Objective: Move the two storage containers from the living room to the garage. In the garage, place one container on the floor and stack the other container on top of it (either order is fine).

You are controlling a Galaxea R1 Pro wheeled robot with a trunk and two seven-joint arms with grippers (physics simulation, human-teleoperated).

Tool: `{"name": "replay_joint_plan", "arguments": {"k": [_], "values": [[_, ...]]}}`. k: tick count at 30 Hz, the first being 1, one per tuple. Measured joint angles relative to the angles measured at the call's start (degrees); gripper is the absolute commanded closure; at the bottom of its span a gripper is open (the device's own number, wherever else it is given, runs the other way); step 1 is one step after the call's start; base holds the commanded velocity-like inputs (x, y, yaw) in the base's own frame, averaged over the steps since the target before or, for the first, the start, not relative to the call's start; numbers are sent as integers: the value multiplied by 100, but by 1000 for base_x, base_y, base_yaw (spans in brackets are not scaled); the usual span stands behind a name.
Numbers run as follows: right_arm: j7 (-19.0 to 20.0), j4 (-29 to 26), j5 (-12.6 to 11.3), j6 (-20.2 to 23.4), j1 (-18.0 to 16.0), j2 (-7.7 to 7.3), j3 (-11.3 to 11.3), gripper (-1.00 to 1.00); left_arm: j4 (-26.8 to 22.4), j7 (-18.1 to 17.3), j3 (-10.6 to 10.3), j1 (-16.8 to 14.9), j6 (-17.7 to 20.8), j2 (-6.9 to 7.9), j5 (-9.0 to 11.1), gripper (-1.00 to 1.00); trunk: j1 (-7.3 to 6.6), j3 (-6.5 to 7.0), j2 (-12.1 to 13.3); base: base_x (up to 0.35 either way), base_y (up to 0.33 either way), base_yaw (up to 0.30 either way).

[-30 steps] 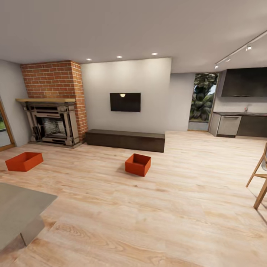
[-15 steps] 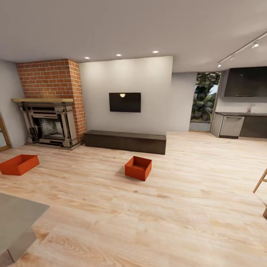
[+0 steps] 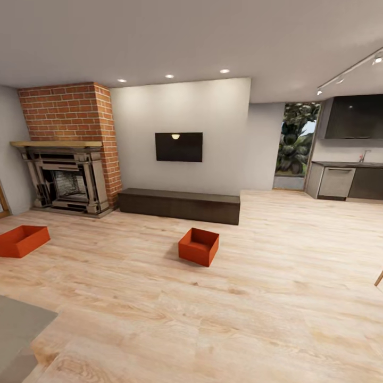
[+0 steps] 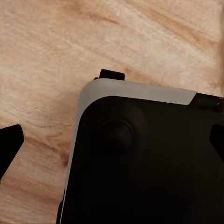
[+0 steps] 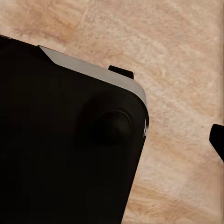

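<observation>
Head view puts you in the living room, and the whole picture has slid since a second ago: the brick fireplace (image 3: 66, 154) and the dark bench (image 3: 179, 205) under the TV (image 3: 178, 147) sit larger and lower in frame, the grey table corner (image 3: 18, 332) has shrunk toward the frame's edge, and the chair leg at the far side is almost gone. That is your camera moving, not the things; you are rolling forward toward the bench.

Take the bench as your landmark. One storage container (image 3: 199, 246) sits on the light wood planks just in front of the bench, toward its TV-side end, open side up and turned at a slight angle. The other storage container (image 3: 22, 240) lies well apart from it, out past the bench's fireplace end, in front of the hearth. Both are untouched and empty as far as you can see.

For the task, this means you are in the approach to the first pickup, with nothing carried and the garage not in sight. The nearer bin by the bench looks like your likely first target.

In the left wrist view the fingers (image 4: 10, 148) show as dark tips at the frame edges over the robot's black base (image 4: 149, 163), spread wide and holding nothing. In the right wrist view one fingertip (image 5: 217, 140) shows at the edge; you cannot tell its opening.
</observation>
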Motion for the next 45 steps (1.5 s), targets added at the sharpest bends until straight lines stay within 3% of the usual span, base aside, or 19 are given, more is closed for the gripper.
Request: {"name": "replay_joint_plan", "arguments": {"k": [45], "values": [[0,1,0,0,0,0,0,-100,0,2,4,0,0,0,0,-100,0,0,0,320,0,0]]}}
